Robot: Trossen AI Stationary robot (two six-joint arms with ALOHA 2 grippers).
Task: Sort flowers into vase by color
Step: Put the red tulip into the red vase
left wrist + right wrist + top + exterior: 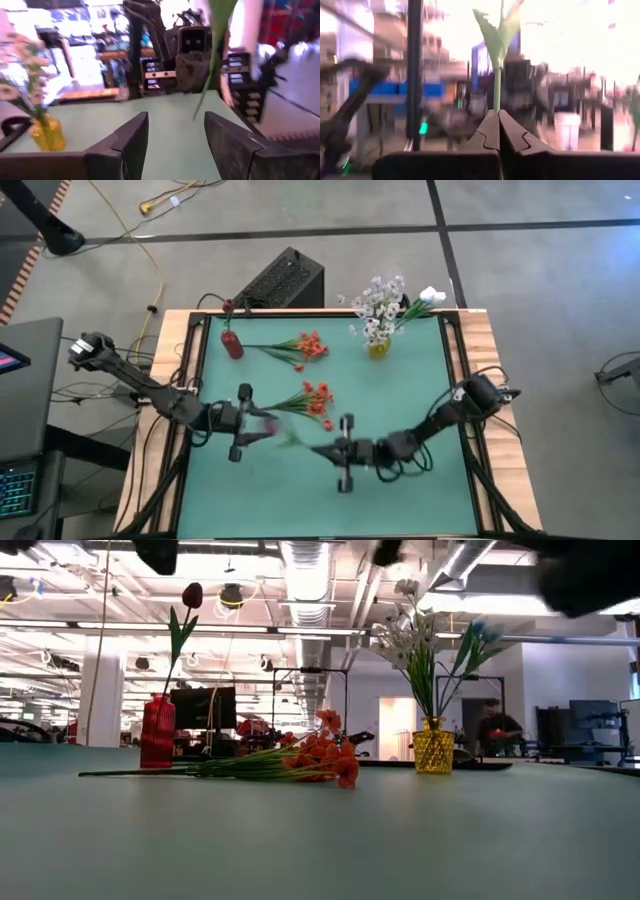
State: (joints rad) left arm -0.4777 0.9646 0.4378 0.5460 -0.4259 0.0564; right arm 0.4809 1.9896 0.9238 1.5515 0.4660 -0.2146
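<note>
Since the right tool [498, 112] is pinched shut on a long green-stemmed artificial flower [496, 45], low on the stem and above the near middle of the green-topped table [420, 380], this looks like a hand-over or a regrip. Stem stands upright past the closed fingers, leaf above. Blossom colour cannot be told: from above it shows only as a blur between the two tools.

Left tool [176, 117] is level with it to the left, fingers part open and empty. The green leaf hangs just ahead of the gap, not yet between the pads.

Farther out, two red-orange blossom sprays [315, 400] lie flat on the table, one behind the other, not yet sorted. At the far edge:
- red ribbed vase [232, 345], left, one dark red bud in it
- yellow glass vase [378, 348], right, white sprays and white buds in it

Notes for the step:
- Bring the left fingers around bare stem, clear of the leaf, above or below the right grip, never on it.
- Close the left fully before the right lets go.
- Keep the stem near vertical, since both vase mouths look narrow.
- Check the blossom colour before picking a vase.
- Travel high enough to clear the lying sprays.
</note>
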